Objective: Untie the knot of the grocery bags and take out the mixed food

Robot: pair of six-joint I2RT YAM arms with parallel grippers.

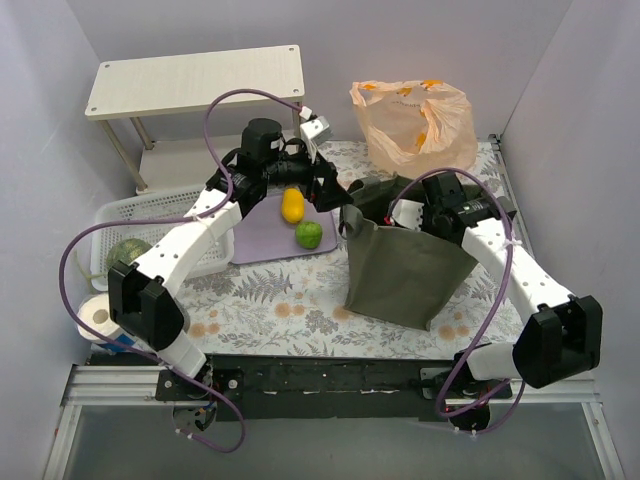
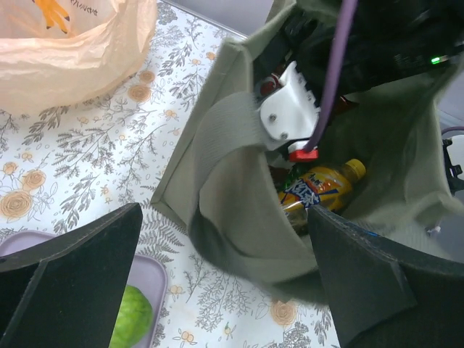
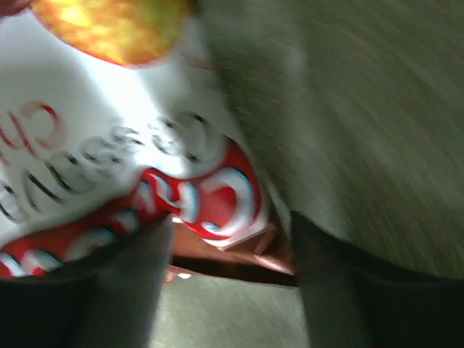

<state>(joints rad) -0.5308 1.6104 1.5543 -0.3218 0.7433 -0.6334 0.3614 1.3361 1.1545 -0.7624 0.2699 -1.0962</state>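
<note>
The peach-orange grocery bag stands at the back right with its top loose; no knot shows. It also shows in the left wrist view. A yellow fruit and a green fruit lie on a lavender tray. A green melon lies in the white basket. My left gripper is open and empty, hovering by the olive tote's rim; an orange drink bottle lies inside. My right gripper is open inside the tote, its fingers either side of a corner of the red-white chips bag.
The olive-green tote stands front right on the floral cloth. A white basket sits at the left, with a paper roll in front of it. A white shelf stands at the back left. Walls close in on both sides.
</note>
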